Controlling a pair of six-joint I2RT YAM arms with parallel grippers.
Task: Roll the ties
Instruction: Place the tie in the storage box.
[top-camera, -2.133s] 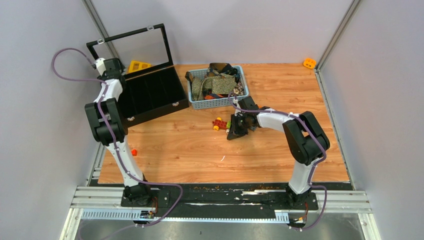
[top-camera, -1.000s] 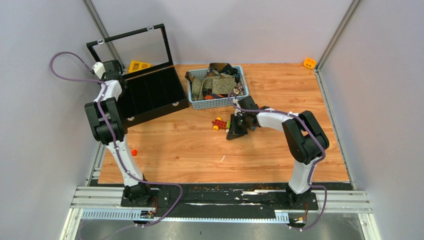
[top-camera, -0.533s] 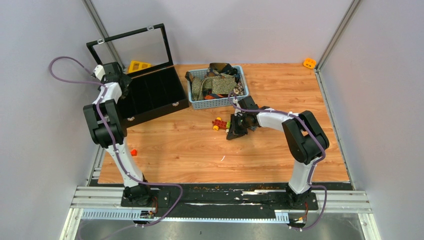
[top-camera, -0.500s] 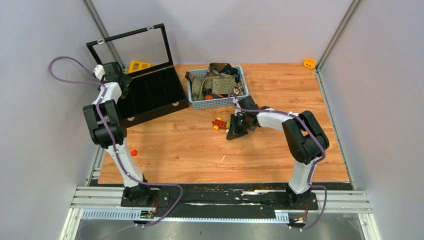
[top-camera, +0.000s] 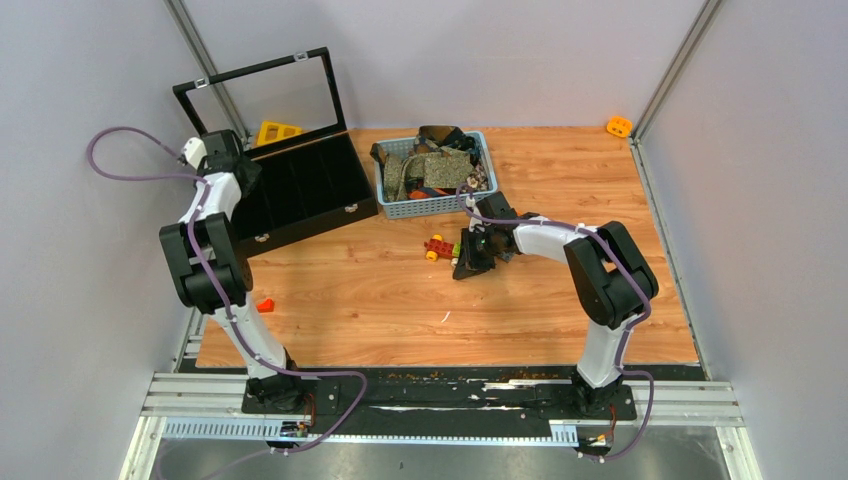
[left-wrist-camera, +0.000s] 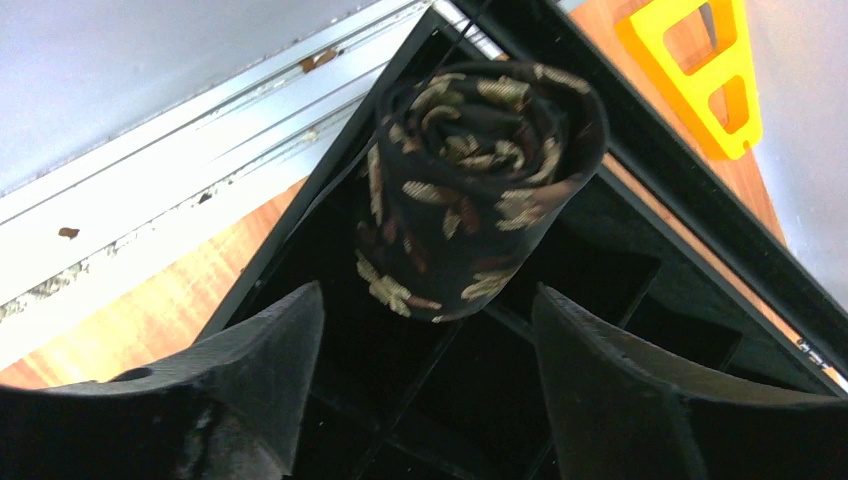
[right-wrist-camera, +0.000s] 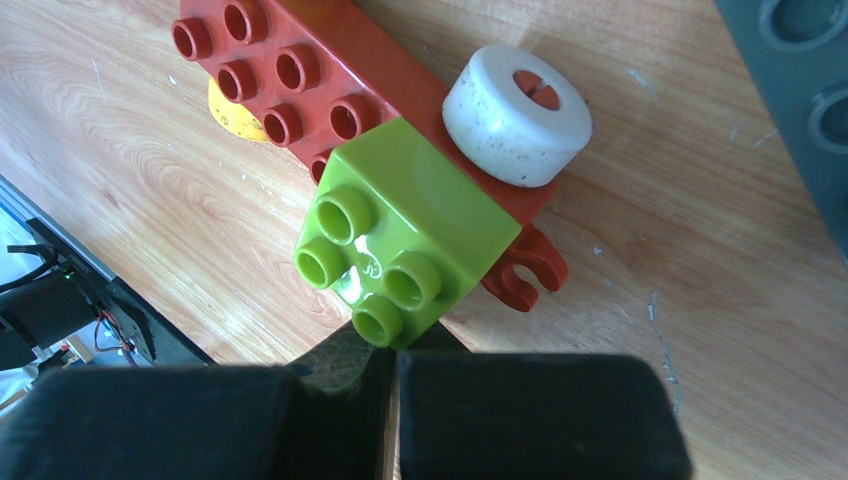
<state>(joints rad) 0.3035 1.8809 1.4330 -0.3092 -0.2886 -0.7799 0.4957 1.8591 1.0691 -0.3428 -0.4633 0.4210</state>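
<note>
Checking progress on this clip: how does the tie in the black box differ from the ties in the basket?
The tie in the black box is wound into a tight roll standing at a corner; the ties in the basket lie loose in a crumpled heap. The boxed tie is dark with a leaf print; the topmost basket ties look olive and speckled. All are patterned fabric.
</note>
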